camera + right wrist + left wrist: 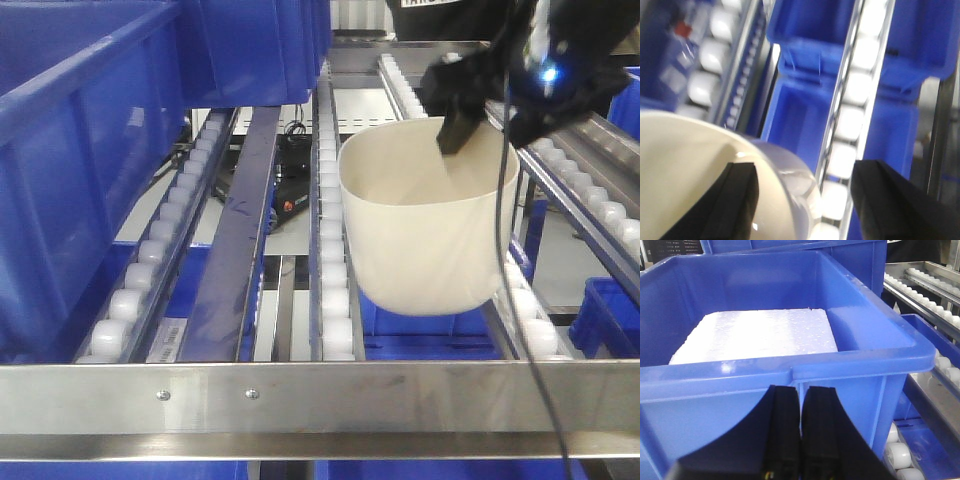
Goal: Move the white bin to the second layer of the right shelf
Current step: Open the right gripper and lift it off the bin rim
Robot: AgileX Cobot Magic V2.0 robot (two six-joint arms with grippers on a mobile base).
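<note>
The white bin point(430, 240) sits upright between two roller rails point(330, 200) of the steel rack level, behind its flat front bar point(300, 395). My right gripper point(468, 115) hovers at the bin's far right rim with its jaws wide open. In the right wrist view one finger point(740, 200) is inside the bin point(690, 165) and the other finger point(885, 200) is outside, over a roller rail point(855, 100); the gripper point(807, 170) straddles the rim without clamping it. My left gripper point(800, 390) is shut and empty, close to a blue crate's wall point(740, 385).
A large blue crate point(80, 150) stands on the rollers at the left; it holds a white foam slab point(760, 335). More blue crates point(800, 115) lie on the level below. A black cable point(505, 250) hangs from the right arm past the bin.
</note>
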